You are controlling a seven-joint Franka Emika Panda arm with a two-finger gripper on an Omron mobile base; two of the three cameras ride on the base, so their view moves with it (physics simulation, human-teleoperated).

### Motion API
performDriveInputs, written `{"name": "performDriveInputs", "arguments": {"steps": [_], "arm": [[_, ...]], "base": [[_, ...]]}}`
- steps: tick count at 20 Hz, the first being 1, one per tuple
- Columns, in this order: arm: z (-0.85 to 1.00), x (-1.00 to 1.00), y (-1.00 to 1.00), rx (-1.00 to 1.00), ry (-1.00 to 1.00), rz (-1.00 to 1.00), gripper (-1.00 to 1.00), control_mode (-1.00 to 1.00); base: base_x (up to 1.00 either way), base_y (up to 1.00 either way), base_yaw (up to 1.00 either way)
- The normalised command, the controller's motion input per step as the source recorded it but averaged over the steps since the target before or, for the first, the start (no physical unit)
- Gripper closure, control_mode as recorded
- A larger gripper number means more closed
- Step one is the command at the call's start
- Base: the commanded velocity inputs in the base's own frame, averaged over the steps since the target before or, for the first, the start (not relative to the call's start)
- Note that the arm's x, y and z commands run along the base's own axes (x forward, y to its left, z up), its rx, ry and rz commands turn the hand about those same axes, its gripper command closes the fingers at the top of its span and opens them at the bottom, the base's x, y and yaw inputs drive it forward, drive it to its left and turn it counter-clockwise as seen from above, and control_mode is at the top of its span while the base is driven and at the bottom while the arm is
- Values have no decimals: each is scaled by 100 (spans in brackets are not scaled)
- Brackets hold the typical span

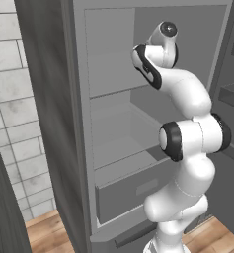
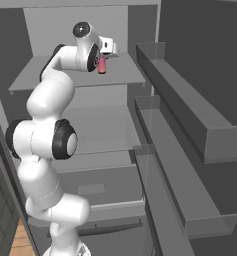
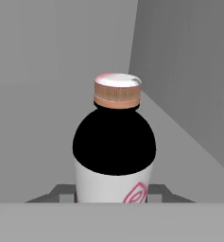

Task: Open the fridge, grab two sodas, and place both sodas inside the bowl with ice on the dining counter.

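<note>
The fridge (image 1: 113,49) stands open, with grey shelves and a lower drawer (image 1: 138,190) inside. My gripper (image 2: 106,54) reaches onto the upper shelf (image 2: 80,75) and is shut on a soda bottle (image 2: 102,66), which looks slim and pink from the right base view. In the hand view the soda bottle (image 3: 114,142) stands upright between my fingertips (image 3: 64,191). It has a dark rounded shoulder, a white label and a pinkish-tan cap. The bowl with ice and the dining counter are out of view.
The open fridge door (image 2: 200,120) with its stacked door shelves stands close on the right of the arm. A tiled wall (image 1: 15,113) and wooden floor (image 1: 44,232) lie to the left of the fridge.
</note>
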Motion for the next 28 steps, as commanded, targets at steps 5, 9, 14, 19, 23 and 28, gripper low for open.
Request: {"name": "performDriveInputs", "arguments": {"steps": [5, 9, 14, 19, 23, 28], "arm": [[2, -85, 0, 0, -17, -1, 100, -100], [20, -100, -7, 0, -8, 0, 100, -100], [8, -100, -1, 0, -2, 0, 100, -100], [2, -100, -2, 1, -1, -2, 100, -100], [0, -100, -9, 1, -7, -3, 100, -100], [-3, -100, -13, 2, -9, -2, 100, -100]], "base": [[0, 0, 0], [0, 0, 0], [0, 0, 0], [0, 0, 0], [0, 0, 0], [0, 0, 0]]}}
